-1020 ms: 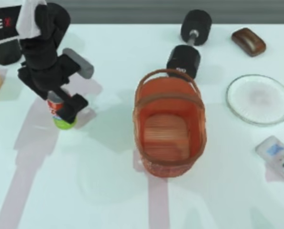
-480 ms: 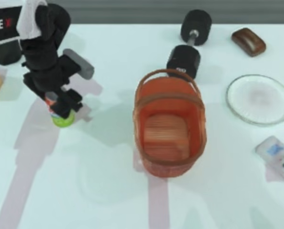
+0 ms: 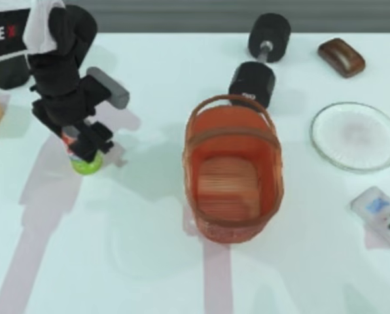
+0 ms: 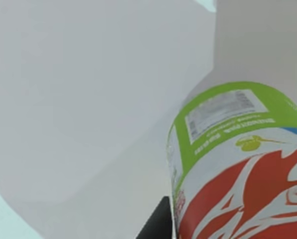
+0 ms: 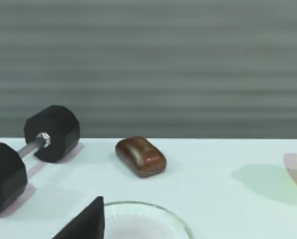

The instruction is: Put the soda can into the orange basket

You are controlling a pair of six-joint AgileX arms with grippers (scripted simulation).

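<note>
Fingers of my left gripper are clamped on the small red-and-lime soda can, which stands on the white bench at its left side. My left wrist view shows the can's green band and red lettering close up, with one dark finger edge beside it. Well to the right sits the oval orange woven basket with its arched handle. Beyond it lie a black dumbbell, a brown soap-like block, a clear glass plate and a white remote. My right gripper is not visible from above.
</note>
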